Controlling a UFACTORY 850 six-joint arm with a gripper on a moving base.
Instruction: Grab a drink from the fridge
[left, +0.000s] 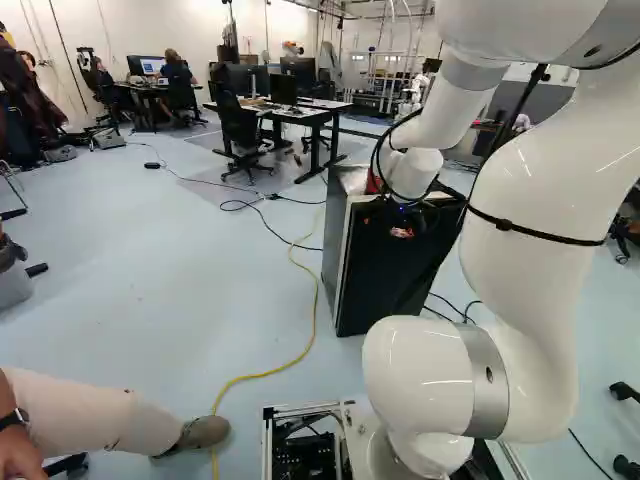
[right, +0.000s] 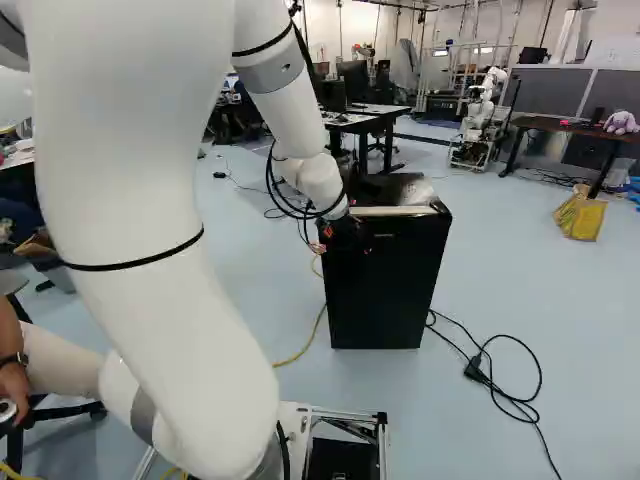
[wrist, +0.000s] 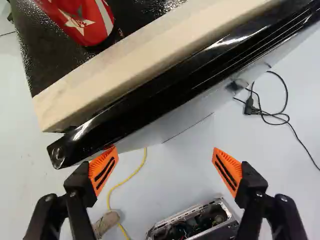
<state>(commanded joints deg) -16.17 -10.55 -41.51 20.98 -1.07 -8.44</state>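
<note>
In the right base view my gripper (right: 343, 236) is at the upper front of the small black fridge (right: 388, 295), by the front corner nearer the arm. The fridge (left: 390, 275) stands upright and its door looks shut. In the wrist view the gripper (wrist: 165, 152) is open, orange pads wide apart, with nothing gripped. One pad overlaps the edge of the door (wrist: 140, 112); whether it touches cannot be told. A red can (wrist: 80, 21) is on the fridge top, behind the pale strip along its front. The fridge's inside is hidden.
A yellow cable (left: 300, 350) runs over the floor beside the fridge; a black cable with a plug (right: 490, 370) lies on its other side. A person's leg (left: 100, 412) reaches in close beside the base. Desks (left: 290, 112) and another robot (right: 480, 120) stand farther back.
</note>
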